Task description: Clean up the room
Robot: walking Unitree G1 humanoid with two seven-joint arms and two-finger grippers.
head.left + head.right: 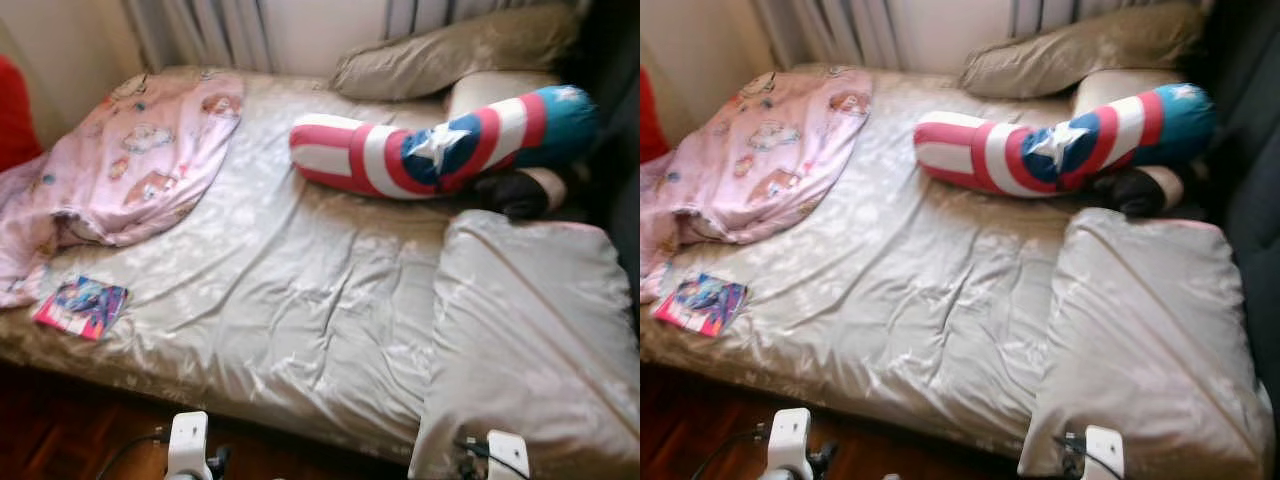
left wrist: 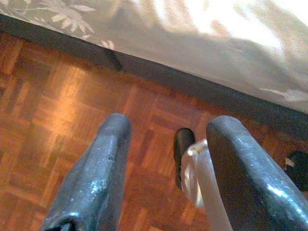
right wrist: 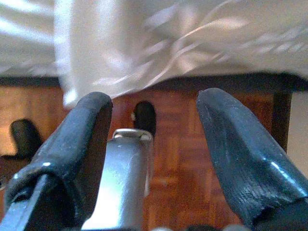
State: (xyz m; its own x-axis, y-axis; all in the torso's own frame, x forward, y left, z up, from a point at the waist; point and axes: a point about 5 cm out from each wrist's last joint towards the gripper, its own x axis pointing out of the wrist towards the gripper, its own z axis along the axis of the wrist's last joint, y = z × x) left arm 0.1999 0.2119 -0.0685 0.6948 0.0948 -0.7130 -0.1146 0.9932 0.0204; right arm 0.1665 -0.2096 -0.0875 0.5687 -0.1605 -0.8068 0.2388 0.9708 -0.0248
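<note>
Grippers: left gripper (image 2: pixel 166 178) and right gripper (image 3: pixel 151 159) hang low over the wood floor (image 2: pixel 62 110) at the bed's (image 1: pixel 300 300) edge, fingers spread, both empty.
Pillow (image 1: pixel 530 330): nearest, at the right corner.
Clutter: pink blanket (image 1: pixel 130 165) crumpled far left, book (image 1: pixel 82 306) beside it, striped bolster (image 1: pixel 440 140) across the head.
Progress: seemingly nothing tidied yet; all of it remains.

Bed (image 1: pixel 300 300): blanket (image 1: pixel 130 160) & book (image 1: pixel 82 307) left; bolster (image 1: pixel 440 145) behind pillow (image 1: pixel 530 330).
</note>
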